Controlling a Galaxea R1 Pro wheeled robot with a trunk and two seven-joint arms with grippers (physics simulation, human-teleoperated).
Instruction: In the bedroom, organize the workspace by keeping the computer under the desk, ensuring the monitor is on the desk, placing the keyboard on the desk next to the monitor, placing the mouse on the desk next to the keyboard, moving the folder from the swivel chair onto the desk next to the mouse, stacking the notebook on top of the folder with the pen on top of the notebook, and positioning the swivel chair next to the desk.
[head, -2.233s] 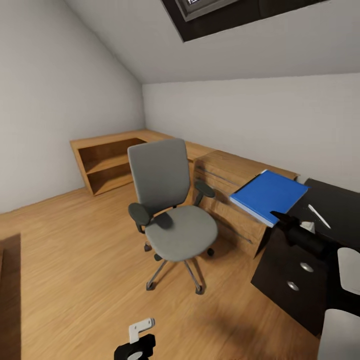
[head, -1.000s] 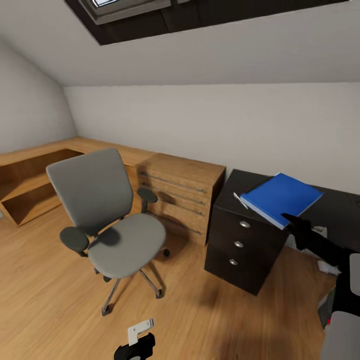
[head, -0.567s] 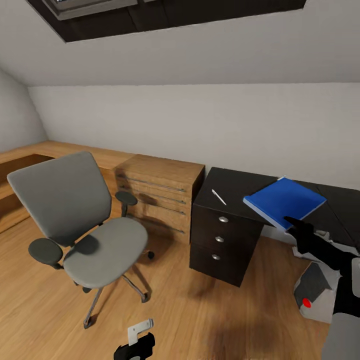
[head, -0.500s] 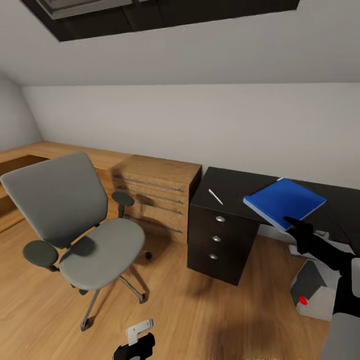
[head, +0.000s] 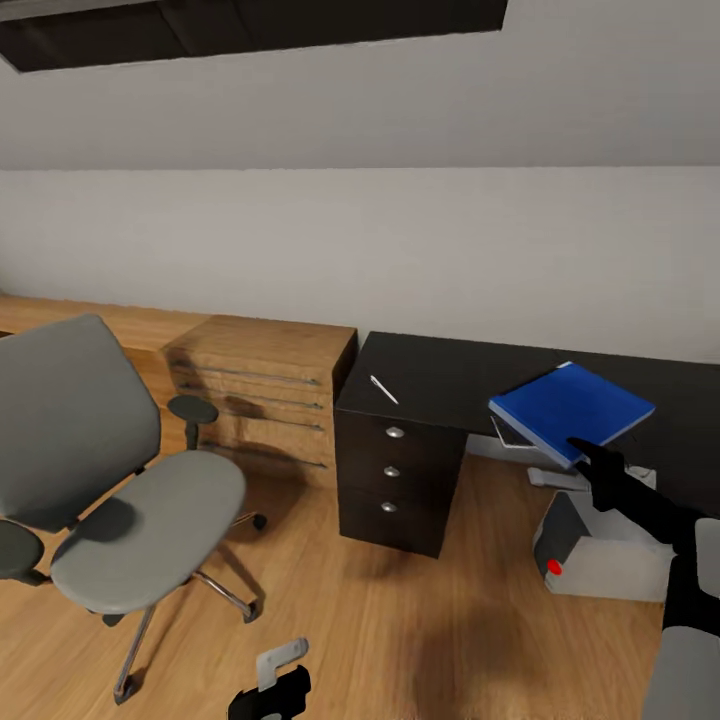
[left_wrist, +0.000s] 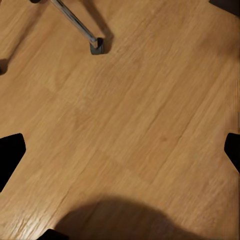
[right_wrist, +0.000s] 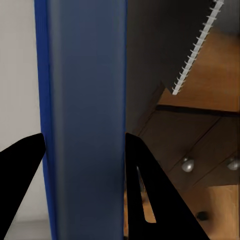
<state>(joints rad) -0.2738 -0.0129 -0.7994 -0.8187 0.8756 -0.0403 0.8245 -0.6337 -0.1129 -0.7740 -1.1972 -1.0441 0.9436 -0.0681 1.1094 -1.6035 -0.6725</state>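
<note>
My right gripper (head: 590, 455) is shut on the bright blue folder (head: 571, 408), holding it above the black desk (head: 440, 365). In the right wrist view the fingers (right_wrist: 150, 190) clamp the folder's edge (right_wrist: 85, 100). The white pen (head: 384, 390) lies on the desk's left end. A thin grey sheet with a white spiral edge (right_wrist: 195, 50), perhaps the notebook, lies under the folder. The silver-grey computer (head: 600, 555) with a red light stands on the floor under the desk. The grey swivel chair (head: 110, 470) stands at the left, apart from the desk. My left gripper (head: 270, 690) hangs open over the floor.
A light-wood drawer unit (head: 262, 385) stands against the desk's left side, below the sloped wall. The desk's black drawer block (head: 392, 470) faces open wood floor (head: 400, 620). A chair castor (left_wrist: 96, 46) shows on the floor in the left wrist view.
The camera has turned right, so chair, drawers and desk slid left in the picture and the computer came into view. The folder stays in my right gripper.
</note>
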